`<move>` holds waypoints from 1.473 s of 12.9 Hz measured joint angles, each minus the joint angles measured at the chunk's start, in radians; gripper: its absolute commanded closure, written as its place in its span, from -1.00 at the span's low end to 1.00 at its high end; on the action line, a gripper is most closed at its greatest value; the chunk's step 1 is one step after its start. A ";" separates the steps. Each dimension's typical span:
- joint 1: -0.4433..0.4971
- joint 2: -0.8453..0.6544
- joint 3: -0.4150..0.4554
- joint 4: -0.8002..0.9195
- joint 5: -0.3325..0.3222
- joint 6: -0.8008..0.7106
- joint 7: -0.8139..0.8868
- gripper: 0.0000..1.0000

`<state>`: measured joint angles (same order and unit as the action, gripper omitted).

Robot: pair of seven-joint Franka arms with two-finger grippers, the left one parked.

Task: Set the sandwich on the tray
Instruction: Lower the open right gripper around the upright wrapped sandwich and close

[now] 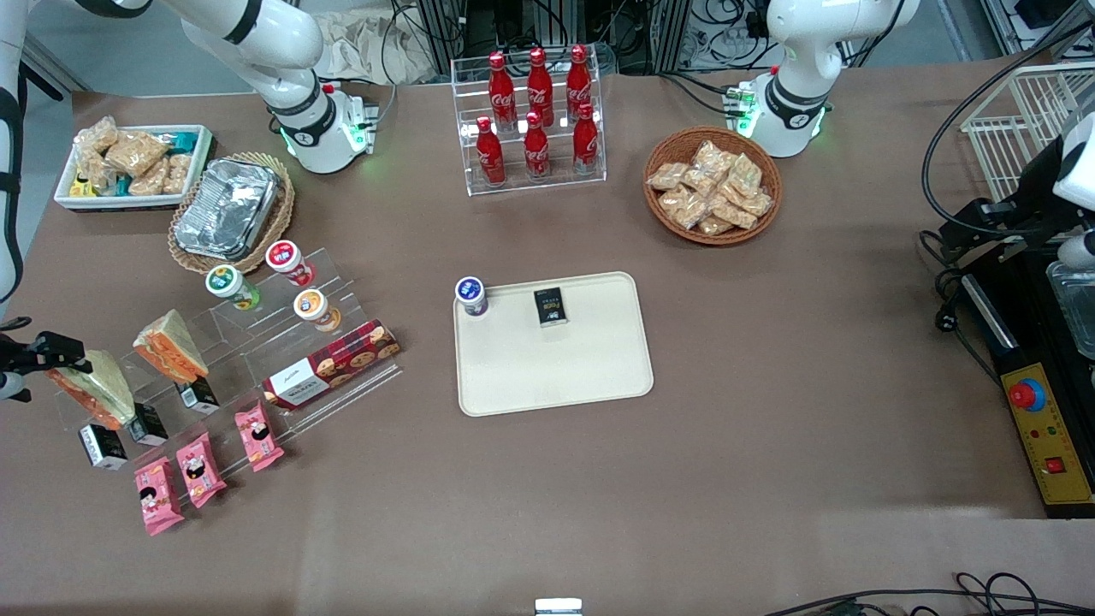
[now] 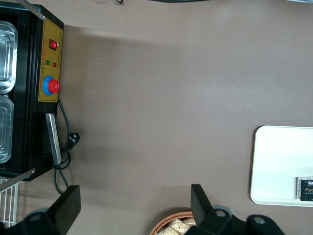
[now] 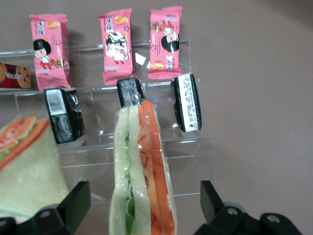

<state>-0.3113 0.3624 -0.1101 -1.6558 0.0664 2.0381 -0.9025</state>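
The sandwich, a clear-wrapped wedge with orange and green filling, stands upright on the clear stepped rack at the working arm's end of the table. My gripper is open and still above it, not yet around it. Beside it stands a second wedge sandwich, farther from the front camera. The cream tray lies at mid-table, holding a blue-lidded cup and a black packet.
The rack also carries black packets, pink snack packs, a cookie box and small cups. A foil container, a snack bin, a cola rack and a wicker basket stand toward the arms' bases.
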 measured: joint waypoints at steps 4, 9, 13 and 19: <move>-0.002 0.024 0.000 -0.017 0.000 -0.001 -0.014 -0.99; -0.002 0.025 0.000 -0.032 -0.010 -0.003 -0.026 -0.58; -0.020 0.025 -0.001 -0.044 -0.012 -0.003 -0.045 -0.10; -0.024 0.025 0.007 -0.040 -0.027 0.000 -0.075 0.78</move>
<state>-0.3355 0.3873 -0.1027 -1.6957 0.0389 2.0378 -0.9776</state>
